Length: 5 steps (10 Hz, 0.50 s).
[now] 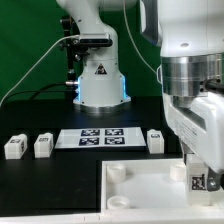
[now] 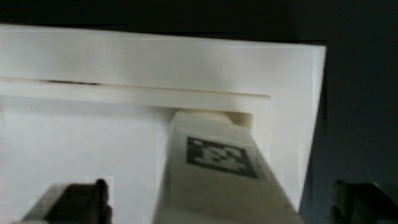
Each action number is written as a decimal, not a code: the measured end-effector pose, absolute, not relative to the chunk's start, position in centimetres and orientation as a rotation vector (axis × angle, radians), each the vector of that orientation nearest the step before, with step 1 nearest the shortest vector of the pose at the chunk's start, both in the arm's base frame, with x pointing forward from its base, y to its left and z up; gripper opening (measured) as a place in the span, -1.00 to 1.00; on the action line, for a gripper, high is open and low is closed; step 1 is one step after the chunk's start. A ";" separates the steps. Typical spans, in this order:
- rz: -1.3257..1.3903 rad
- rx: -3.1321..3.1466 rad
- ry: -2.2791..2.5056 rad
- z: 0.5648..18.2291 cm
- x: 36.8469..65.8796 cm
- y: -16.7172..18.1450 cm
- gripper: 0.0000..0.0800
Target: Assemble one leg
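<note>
A leg [image 2: 228,170], a white block with a black-and-white tag, stands between my fingers in the wrist view, on the large white panel [image 2: 89,120]. My gripper [image 2: 222,203] is open. Its dark fingertips [image 2: 80,202] stand on either side of the leg, with a gap on each side. In the exterior view the gripper [image 1: 199,170] hangs over the panel's corner at the exterior view's right, with the tagged leg [image 1: 200,182] just under it. Three more legs lie on the table: two at the exterior view's left [image 1: 14,147] [image 1: 42,145] and one right of the middle [image 1: 155,139].
The marker board [image 1: 100,137] lies flat behind the panel [image 1: 140,190]. The robot's base [image 1: 100,80] stands at the back with cables beside it. Round sockets [image 1: 117,173] sit at the panel's corners.
</note>
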<state>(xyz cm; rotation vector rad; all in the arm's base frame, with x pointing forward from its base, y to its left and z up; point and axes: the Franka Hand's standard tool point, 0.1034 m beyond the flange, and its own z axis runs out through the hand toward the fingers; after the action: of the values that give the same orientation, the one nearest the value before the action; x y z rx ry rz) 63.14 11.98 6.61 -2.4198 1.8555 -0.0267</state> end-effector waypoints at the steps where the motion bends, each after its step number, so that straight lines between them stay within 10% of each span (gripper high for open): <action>1: -0.046 -2.566 1.644 6.7 63.2 12.1 0.61; 5: -0.074 -2.866 1.066 6.6 63.0 12.4 0.62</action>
<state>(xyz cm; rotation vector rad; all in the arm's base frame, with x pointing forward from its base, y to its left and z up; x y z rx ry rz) 63.00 12.40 6.60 -2.8660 1.0659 -0.0741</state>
